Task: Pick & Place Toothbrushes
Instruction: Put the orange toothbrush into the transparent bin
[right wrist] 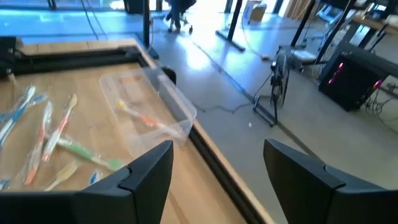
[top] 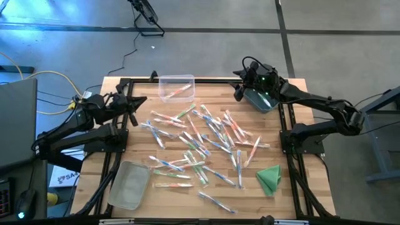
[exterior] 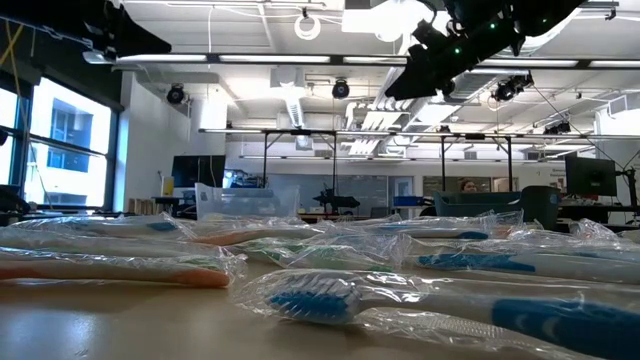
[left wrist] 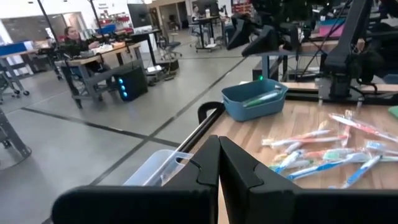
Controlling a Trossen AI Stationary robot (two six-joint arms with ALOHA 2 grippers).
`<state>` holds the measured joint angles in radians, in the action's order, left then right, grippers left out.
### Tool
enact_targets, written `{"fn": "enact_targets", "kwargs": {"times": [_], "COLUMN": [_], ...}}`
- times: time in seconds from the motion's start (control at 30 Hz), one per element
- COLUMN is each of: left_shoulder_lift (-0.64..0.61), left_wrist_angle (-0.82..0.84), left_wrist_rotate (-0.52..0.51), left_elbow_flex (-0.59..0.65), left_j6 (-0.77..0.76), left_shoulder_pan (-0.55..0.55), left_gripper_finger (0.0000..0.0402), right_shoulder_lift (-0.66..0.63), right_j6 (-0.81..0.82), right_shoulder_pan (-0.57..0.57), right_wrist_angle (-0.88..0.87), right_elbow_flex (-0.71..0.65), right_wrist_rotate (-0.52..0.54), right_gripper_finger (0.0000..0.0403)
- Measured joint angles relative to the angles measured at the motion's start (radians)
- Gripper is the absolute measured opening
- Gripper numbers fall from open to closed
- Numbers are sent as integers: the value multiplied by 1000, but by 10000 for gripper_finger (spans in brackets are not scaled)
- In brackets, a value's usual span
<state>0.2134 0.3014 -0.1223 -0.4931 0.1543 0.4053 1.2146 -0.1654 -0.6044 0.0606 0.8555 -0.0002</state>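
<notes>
Wooden table [top: 94, 187], toothbrushes [top: 200, 140] strewn mid-frame in slick crinkly wrappers, light and stiff, so you should pinch mid-handle; right gripper [top: 250, 84] spread empty over the blue bin [top: 265, 103] upper right, left gripper [top: 134, 103] pressed together at left edge

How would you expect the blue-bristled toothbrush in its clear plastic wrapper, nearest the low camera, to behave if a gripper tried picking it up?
The blue-bristled toothbrush in its clear plastic wrapper looks slim, so probably light and fairly stiff. Its glossy, crinkled wrapper sits loose around it, so fingers may slip or pinch only film. Lying flat, it seems unlikely to roll.
</notes>
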Motion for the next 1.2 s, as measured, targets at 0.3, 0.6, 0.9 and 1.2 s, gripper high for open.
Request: {"fn": "enact_targets", "kwargs": {"times": [0.3, 0.6, 0.9, 1.2], "left_shoulder_lift": [0, 0, 0, 0], "left_wrist_angle": [15, -14, -21, -78], "left_wrist_rotate": [-3, -3, 3, 63], "left_elbow_flex": [0, 0, 0, -1], "left_j6": [-1, -3, -92, -165], "left_shoulder_pan": [0, 0, 0, 0], "left_gripper_finger": [0, 0, 0, 0], "right_shoulder_lift": [95, 176, 172, 166], "right_j6": [1, 3, 73, 33], "right_shoulder_pan": [0, -1, 2, 51], "right_wrist_angle": [206, 330, 341, 130], "right_elbow_flex": [0, 0, 0, 116], "right_wrist_rotate": [-3, 35, 32, -12], "right_gripper_finger": [243, 243, 243, 243]}}
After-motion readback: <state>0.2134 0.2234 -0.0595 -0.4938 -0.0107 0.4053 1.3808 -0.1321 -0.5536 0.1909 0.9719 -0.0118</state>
